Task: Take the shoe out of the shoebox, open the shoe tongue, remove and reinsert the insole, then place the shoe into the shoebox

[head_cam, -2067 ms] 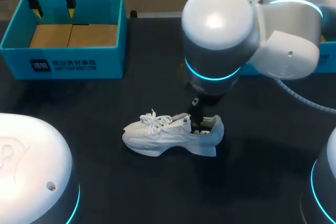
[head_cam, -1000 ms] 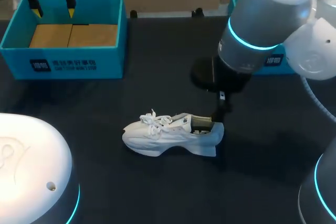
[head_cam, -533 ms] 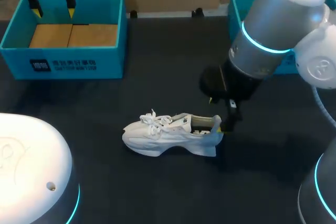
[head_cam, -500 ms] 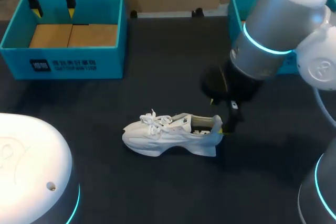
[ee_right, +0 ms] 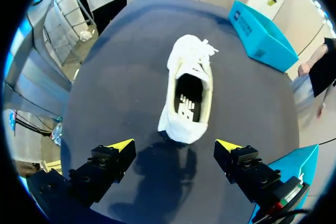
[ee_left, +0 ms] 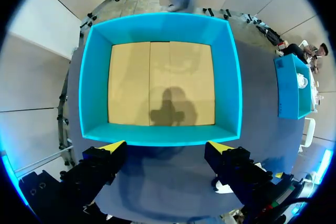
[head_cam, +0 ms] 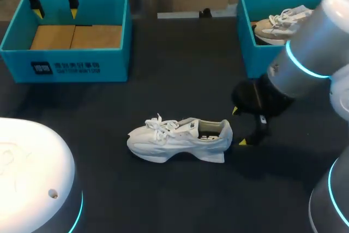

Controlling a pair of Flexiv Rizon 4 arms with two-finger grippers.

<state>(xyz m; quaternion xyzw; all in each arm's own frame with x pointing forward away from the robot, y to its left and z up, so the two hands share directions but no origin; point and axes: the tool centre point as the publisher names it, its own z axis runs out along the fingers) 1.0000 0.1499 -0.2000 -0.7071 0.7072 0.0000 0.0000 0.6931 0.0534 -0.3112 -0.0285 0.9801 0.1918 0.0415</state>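
- Two teal shoeboxes stand on the dark table [head_cam: 163,80]: the empty shoebox [head_cam: 109,64] at the far left, and a second shoebox [head_cam: 256,58] at the far right that already holds another shoe [head_cam: 278,23]. The nearer, occupied box could be mistaken for the target.
- The white sneaker [head_cam: 180,137] lies on its sole mid-table, well apart from both boxes. A long carry is implied, and a grip on the soft heel collar alone could let it tilt or slip.
- The right gripper [ee_right: 175,148] is spread wide just behind the heel, with nothing held. The sneaker could be shoved along the table if one finger meets the heel first.
- The left gripper [ee_left: 165,148], likewise wide and empty, hangs over the empty shoebox, where a collision could occur on delivery.
- The dark insole [ee_right: 186,103] is seen inside the sneaker. Whether it is fully seated cannot be told, and it could be dragged out by a finger put into the opening.
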